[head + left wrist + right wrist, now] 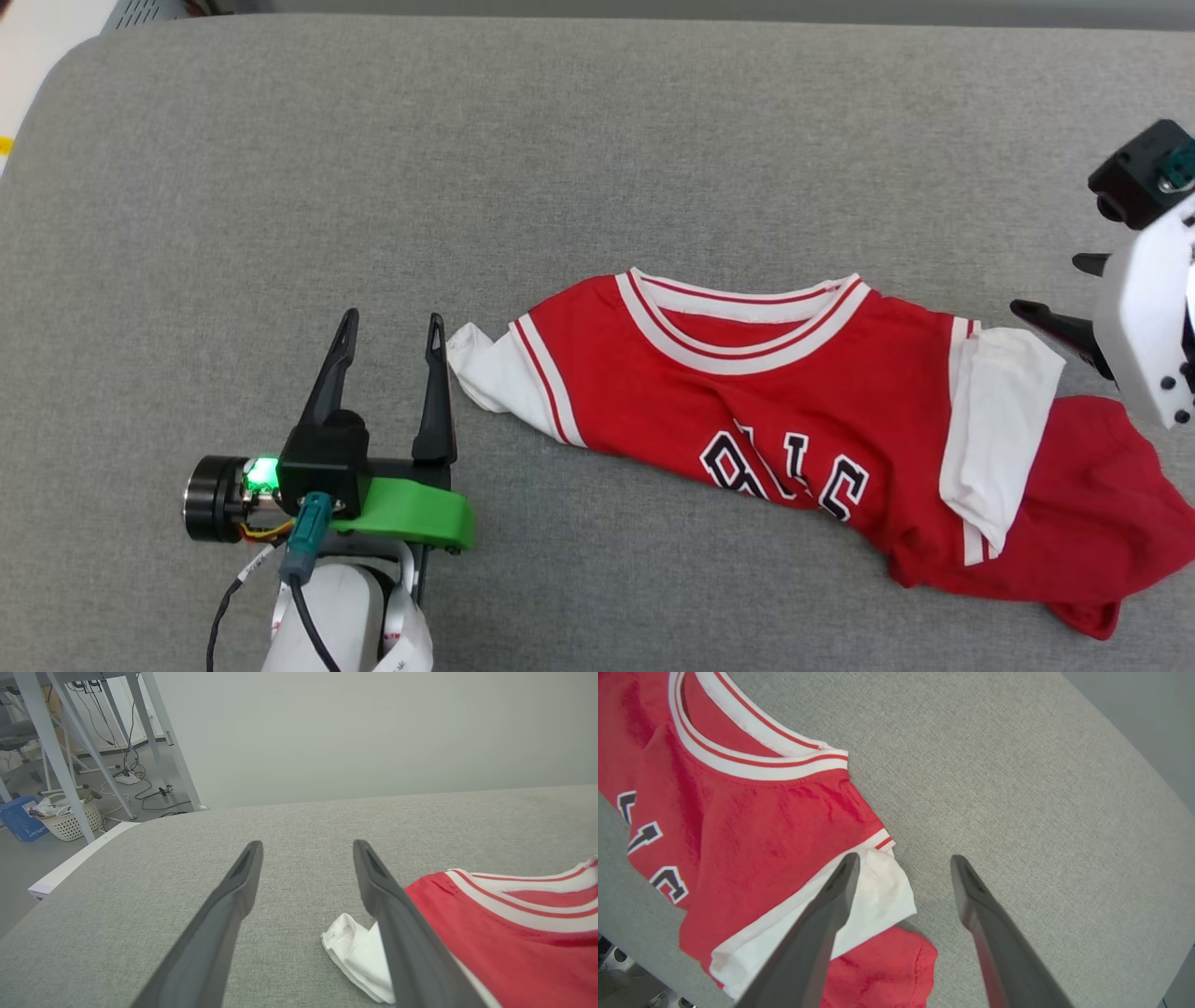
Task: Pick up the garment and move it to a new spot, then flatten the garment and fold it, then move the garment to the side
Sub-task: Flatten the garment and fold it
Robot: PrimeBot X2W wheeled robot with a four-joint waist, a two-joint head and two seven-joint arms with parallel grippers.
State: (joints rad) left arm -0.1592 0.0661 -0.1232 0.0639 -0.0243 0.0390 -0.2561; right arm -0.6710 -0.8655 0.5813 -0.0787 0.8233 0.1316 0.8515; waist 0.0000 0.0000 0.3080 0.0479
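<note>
2 dark fingers of the left gripper (pixel 393 320) stand spread apart with nothing between them, over the grey padded surface (pixel 560 140). Its inner finger reaches just beside a crumpled white sleeve (pixel 485 369); whether they touch I cannot tell. The right gripper (pixel 904 857) is splayed and empty too: in its wrist view 1 finger crosses in front of the folded white sleeve (pixel 878 896), and the other is over bare surface.

Between the 2 grippers lies the garment (pixel 794 401), front up, on the middle and right of the surface in the head view, with its collar (pixel 742 322) towards the far edge. It is a red T-shirt with white short sleeves edged in thin red stripes and a round neck banded white and red. Black lettering (pixel 784 467) outlined in white runs across the chest, partly lost in a crease. The chest lies creased. The folded sleeve is turned back over the body, and the lower part is bunched in wrinkles at the robot's right.
</note>
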